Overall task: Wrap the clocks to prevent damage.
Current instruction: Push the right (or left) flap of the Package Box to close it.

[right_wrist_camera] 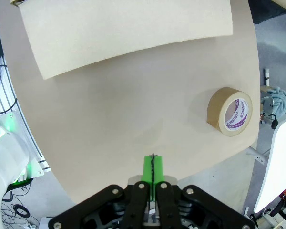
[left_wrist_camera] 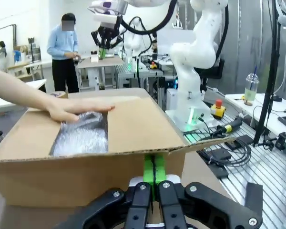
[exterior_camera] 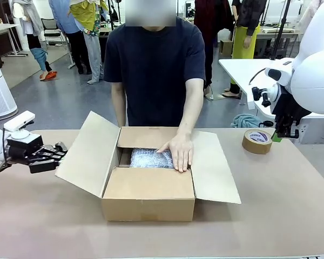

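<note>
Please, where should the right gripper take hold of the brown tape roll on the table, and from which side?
Take the tape roll by its ring wall, coming from above. It lies flat on the table with its hollow core facing up, so one jaw may enter the core and the other press outside. The right gripper is shut; its jaws must open first.

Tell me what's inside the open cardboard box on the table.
Inside the cardboard box lies a bundle of bubble wrap, with the person's hand resting flat on it. Whatever the wrap covers is hidden, and so is the box floor beneath it.
</note>
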Action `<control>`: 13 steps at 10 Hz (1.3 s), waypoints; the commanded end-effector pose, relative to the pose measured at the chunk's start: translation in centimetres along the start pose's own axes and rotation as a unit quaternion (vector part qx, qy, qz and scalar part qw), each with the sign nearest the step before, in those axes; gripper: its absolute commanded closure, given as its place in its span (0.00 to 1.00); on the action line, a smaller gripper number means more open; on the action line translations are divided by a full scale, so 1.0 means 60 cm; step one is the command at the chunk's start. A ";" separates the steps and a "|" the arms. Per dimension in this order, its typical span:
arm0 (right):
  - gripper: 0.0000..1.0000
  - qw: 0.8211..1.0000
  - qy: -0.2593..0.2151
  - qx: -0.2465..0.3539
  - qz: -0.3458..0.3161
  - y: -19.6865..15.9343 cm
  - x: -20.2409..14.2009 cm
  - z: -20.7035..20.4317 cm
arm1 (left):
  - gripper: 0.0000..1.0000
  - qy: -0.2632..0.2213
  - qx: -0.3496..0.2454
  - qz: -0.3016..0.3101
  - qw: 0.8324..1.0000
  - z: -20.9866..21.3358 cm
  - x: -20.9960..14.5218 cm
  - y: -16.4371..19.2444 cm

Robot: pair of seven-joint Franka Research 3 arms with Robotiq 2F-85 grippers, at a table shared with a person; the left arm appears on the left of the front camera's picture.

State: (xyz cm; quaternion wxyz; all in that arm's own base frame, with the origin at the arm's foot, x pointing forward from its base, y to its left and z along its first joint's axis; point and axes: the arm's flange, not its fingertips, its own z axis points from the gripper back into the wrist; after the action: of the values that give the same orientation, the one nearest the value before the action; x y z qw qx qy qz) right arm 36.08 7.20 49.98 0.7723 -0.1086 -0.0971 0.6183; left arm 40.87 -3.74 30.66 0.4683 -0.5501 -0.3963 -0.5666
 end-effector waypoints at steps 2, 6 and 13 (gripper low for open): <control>0.99 1.000 -0.005 -0.003 -0.007 0.003 0.002 -0.004 | 1.00 -0.027 0.032 -0.022 0.999 -0.058 0.006 0.026; 0.99 1.000 -0.005 -0.003 -0.007 0.003 0.002 -0.004 | 1.00 -0.020 0.050 -0.049 0.997 -0.136 0.010 0.072; 0.99 1.000 -0.005 -0.003 -0.007 0.003 0.002 -0.004 | 1.00 -0.011 0.114 -0.014 0.993 -0.162 -0.044 0.144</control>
State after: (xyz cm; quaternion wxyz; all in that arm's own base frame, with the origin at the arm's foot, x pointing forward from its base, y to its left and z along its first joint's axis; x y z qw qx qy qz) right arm 36.07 7.23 49.99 0.7721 -0.1088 -0.0971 0.6186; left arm 46.19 -14.27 27.61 0.5209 -0.4948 -0.4731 -0.5098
